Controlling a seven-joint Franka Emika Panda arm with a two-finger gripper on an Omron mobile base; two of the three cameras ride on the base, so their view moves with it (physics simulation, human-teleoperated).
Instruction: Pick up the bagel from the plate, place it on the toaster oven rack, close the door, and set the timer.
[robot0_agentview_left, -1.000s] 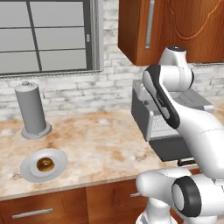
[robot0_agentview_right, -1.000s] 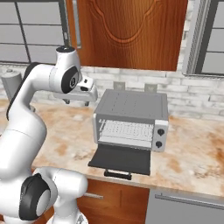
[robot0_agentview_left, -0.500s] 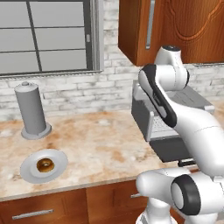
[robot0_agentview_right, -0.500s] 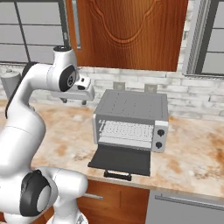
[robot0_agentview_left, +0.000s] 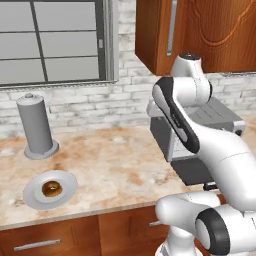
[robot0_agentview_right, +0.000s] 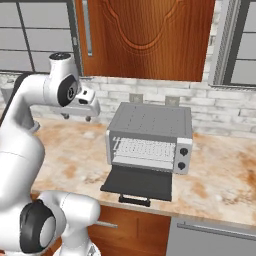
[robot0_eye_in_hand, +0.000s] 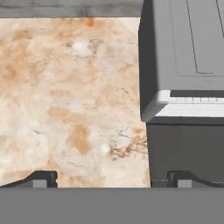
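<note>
Sitting in the middle of the plate (robot0_agentview_left: 50, 189), the bagel (robot0_agentview_left: 51, 188) is way over near the counter's (robot0_agentview_left: 110, 165) front edge, toward its left end, with the tall grey canister (robot0_agentview_left: 35, 126) just behind it closer to the brick wall. The toaster oven (robot0_agentview_right: 150, 137) is well apart from them, further right along the counter, and its door (robot0_agentview_right: 140, 182) is dropped flat open out front, black handle close to the counter's front edge. You can see the toaster oven rack (robot0_agentview_right: 146, 149) inside the cavity, nothing on it. The hand (robot0_agentview_right: 77, 117) hangs up in the air just left of the oven, above bare counter, fingers spread wide and holding nothing. From the hand view you're looking down past the oven's left side and the open door.
</note>
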